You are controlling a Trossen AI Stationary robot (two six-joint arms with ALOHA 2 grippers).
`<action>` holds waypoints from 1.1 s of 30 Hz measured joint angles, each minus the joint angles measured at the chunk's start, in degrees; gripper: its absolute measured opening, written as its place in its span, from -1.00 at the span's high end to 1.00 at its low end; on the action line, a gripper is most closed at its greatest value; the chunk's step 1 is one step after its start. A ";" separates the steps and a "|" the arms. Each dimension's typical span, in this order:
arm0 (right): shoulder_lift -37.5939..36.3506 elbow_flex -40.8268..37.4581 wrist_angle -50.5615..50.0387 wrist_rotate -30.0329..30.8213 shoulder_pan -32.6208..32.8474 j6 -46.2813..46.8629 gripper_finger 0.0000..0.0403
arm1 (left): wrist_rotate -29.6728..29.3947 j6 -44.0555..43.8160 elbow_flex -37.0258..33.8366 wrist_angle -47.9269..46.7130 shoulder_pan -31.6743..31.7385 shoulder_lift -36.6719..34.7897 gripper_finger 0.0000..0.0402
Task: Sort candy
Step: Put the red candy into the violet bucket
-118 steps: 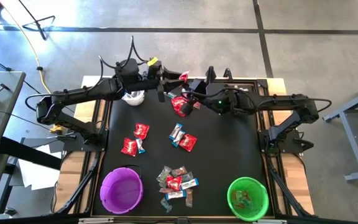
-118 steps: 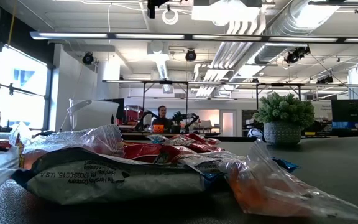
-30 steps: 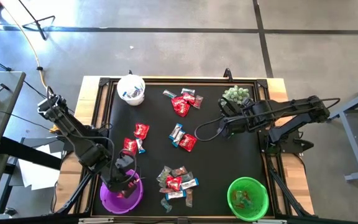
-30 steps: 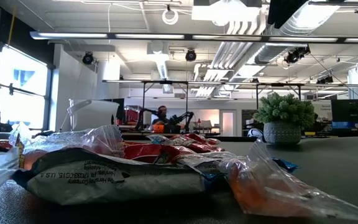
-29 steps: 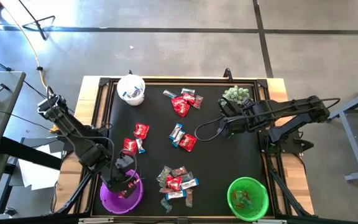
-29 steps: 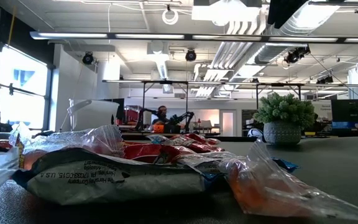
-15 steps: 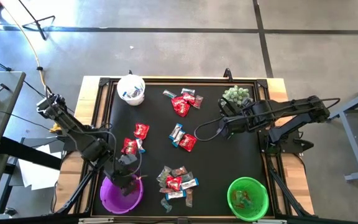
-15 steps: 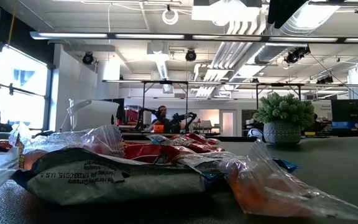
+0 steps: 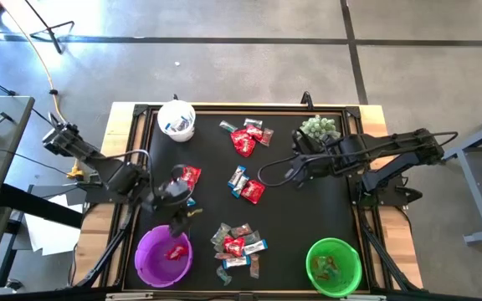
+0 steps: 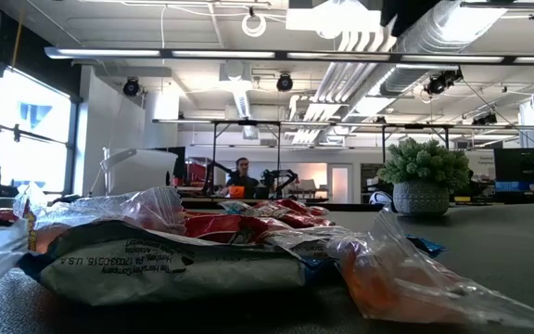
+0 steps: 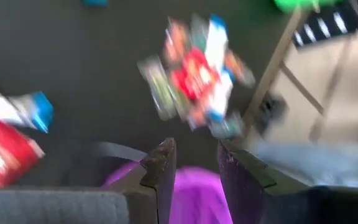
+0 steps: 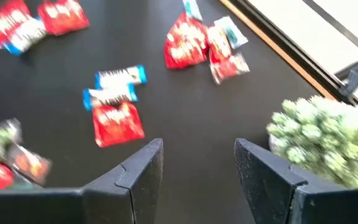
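Sorting had barely begun; most candy point(image 9: 239, 242) still lay loose on the counter point(image 9: 308, 217).
The purple bowl point(image 9: 164, 256) held one red packet, the green bowl point(image 9: 334, 266) a few pieces. The left gripper point(image 9: 181, 219) and right gripper point(image 9: 268, 177) hung above the counter, jaws released, empty.

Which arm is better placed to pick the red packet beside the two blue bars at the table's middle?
Right, probably. Its open end effector is next to that red packet; the left end effector is over the purple bowl's rim.
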 joint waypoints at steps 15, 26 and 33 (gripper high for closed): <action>10.28 0.00 6.38 -0.51 -5.58 -2.44 0.03 | -19.19 26.73 0.00 0.24 21.62 0.30 0.47; 23.32 0.00 13.10 -12.42 -10.57 4.03 0.03 | -12.59 40.70 0.00 0.42 33.28 0.42 0.47; 29.16 0.00 20.04 -18.04 -13.05 18.00 0.03 | -6.85 46.19 0.00 0.48 39.95 0.42 0.47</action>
